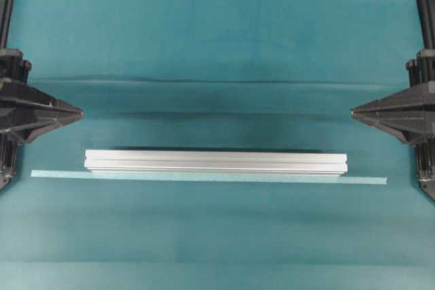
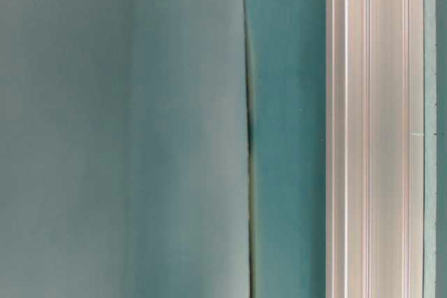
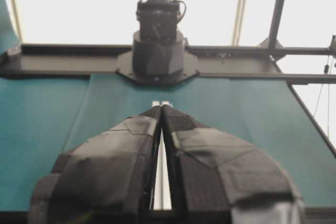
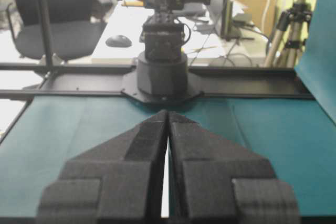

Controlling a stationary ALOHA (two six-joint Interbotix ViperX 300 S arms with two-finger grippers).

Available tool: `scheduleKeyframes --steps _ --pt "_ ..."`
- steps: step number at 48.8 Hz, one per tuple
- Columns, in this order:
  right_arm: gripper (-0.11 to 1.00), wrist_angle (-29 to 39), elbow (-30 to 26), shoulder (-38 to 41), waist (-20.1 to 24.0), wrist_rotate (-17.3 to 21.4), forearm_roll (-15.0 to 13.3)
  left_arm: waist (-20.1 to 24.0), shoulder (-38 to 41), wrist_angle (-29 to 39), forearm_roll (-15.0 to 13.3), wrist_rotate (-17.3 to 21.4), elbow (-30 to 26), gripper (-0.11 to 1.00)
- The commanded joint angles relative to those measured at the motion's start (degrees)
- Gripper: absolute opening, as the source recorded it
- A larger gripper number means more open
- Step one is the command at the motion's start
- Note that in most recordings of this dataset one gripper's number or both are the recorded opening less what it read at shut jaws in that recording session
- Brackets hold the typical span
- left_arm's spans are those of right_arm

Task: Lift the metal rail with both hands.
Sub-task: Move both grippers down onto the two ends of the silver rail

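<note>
- We see the metal rail (image 1: pixel 216 161) lying flat on the table (image 1: pixel 217 39), toward its near edge, just beside a pale tape strip (image 1: pixel 367 180).
- The left hand (image 1: pixel 80 113) and right hand (image 1: pixel 353 111) sit at the side edges, well apart from it, fingers together, holding nothing.
- Both arms are cut off by the frame.
- In the wrist views the fingers hide most of the rail.

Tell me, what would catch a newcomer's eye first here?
A long silver metal rail lies across the middle of the teal table, beside a thin pale tape strip. Two black pointed hands, the left hand and right hand, face each other from opposite edges, both shut and touching nothing.
</note>
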Motion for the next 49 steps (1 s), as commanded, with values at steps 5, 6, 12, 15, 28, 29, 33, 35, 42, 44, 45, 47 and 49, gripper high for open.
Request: scheduleKeyframes --steps 5,6,12,15,28,29,33,35,42,44,45,47,49 --pt "0.12 3.3 -0.1 2.5 -1.0 1.7 3.7 -0.3 4.0 4.0 0.7 -3.5 -3.0 0.06" --pt "0.09 4.5 -0.1 2.9 -1.1 2.2 4.7 -0.4 4.3 4.9 0.8 -3.8 -3.3 0.03" --pt "0.01 10.5 -1.2 5.0 -1.7 6.2 7.6 -0.4 6.5 10.5 0.9 -4.0 -6.2 -0.02" --pt "0.01 14.6 -1.9 6.5 -1.9 8.2 7.6 -0.4 8.0 13.6 0.9 -4.0 -7.7 -0.02" --pt "0.01 31.9 -9.4 17.1 -2.6 12.0 7.6 -0.4 15.8 23.6 1.0 -4.4 -12.5 -0.02" --pt "0.01 32.9 -10.3 17.8 -2.5 12.0 7.6 -0.4 16.5 24.1 1.0 -4.5 -12.7 -0.02" --pt "0.01 36.1 -12.9 20.7 -2.6 12.0 7.6 -0.4 18.9 25.9 1.0 -4.6 -13.8 -0.02" --pt "0.01 37.6 -14.2 22.2 -2.5 12.1 7.6 -0.4 20.0 26.8 1.0 -4.7 -14.4 -0.02" --pt "0.01 42.0 -18.4 27.4 -2.5 12.1 7.6 -0.4 24.0 30.8 1.0 -4.9 -17.5 -0.02" --pt "0.01 43.9 -20.0 29.5 -2.4 12.0 7.6 -0.4 25.0 32.3 1.0 -4.9 -18.5 -0.02" --pt "0.01 44.7 -20.6 30.2 -2.4 12.0 7.6 -0.4 25.5 33.2 1.0 -4.9 -19.1 -0.02" --pt "0.01 46.6 -22.1 31.9 -2.3 12.0 7.6 -0.4 26.6 34.8 0.9 -4.9 -20.2 -0.02" --pt "0.01 48.7 -23.4 33.5 -2.2 12.0 7.6 -0.4 27.7 36.6 1.0 -4.9 -21.4 -0.02"
